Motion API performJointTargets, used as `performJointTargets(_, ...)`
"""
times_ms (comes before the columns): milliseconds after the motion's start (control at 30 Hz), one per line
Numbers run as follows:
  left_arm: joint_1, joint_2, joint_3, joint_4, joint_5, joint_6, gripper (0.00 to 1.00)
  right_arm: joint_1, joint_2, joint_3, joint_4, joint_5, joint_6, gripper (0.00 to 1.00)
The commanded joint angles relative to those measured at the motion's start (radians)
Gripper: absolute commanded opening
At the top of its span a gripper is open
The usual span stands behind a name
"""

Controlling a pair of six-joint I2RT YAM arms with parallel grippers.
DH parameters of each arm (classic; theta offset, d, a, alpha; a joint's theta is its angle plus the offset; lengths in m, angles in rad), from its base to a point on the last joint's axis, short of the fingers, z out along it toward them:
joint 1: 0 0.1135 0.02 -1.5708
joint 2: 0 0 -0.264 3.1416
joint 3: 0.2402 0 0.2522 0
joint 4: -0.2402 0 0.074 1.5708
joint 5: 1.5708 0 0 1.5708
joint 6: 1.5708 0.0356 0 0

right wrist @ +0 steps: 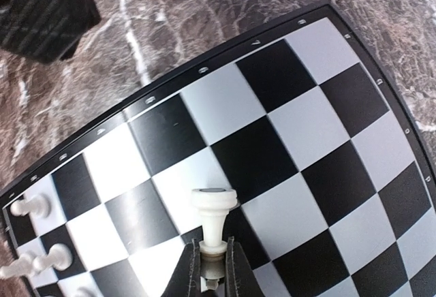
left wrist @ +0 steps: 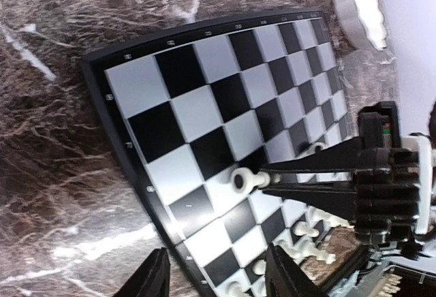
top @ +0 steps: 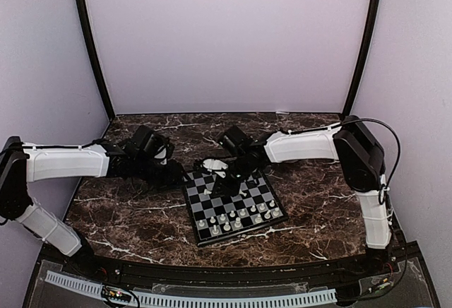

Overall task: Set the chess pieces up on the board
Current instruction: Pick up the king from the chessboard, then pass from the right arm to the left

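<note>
The right gripper (right wrist: 212,255) is clenched on a cream-white piece (right wrist: 213,221), pinching it by the head end so that its long axis runs straight on from the fingertips and its round base points away from them, toward the board (right wrist: 272,154). The base sits over a light square bordering a dark one in the bare part of the board; whether it touches the surface I cannot tell from either wrist view. Seen side-on from the left wrist, the same piece juts from the black fingers with open squares all round it, so there looks to be room to set it down upright. The left gripper (left wrist: 214,280) is released, its fingers spread with nothing between them, over the board's left rim, so the right arm is plainly the nearer one for this piece. The other chess pieces (top: 233,217), but for one lying mid-board, stand in rows along the board's near edge, a few showing at the left of the right wrist view. A white scalloped bowl (left wrist: 361,11) sits just beyond the far edge, on the dark marble tabletop (top: 127,216)
</note>
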Motion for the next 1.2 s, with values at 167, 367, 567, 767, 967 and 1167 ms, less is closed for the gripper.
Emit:
performJointTargets(167, -0.004, -0.112, -0.106, 0.299, 0.141, -0.151, 0.50, -0.062, -0.113, 0.129, -0.269, -0.167, -0.072, 0.00)
performJointTargets(367, -0.019, -0.072, -0.080, 0.364, 0.183, -0.207, 0.50, -0.065, -0.196, 0.078, -0.273, -0.204, -0.064, 0.00)
performJointTargets(567, -0.062, 0.026, -0.002, 0.371, 0.238, -0.208, 0.49, -0.066, -0.230, 0.062, -0.275, -0.218, -0.065, 0.00)
performJointTargets(767, -0.083, 0.074, 0.012, 0.421, 0.264, -0.235, 0.45, -0.066, -0.244, 0.053, -0.269, -0.205, -0.064, 0.00)
performJointTargets(967, -0.084, 0.069, -0.005, 0.465, 0.249, -0.261, 0.44, -0.067, -0.254, 0.032, -0.267, -0.206, -0.059, 0.00)
performJointTargets(1167, -0.084, 0.103, -0.017, 0.556, 0.316, -0.310, 0.43, -0.068, -0.253, 0.044, -0.266, -0.222, -0.059, 0.00)
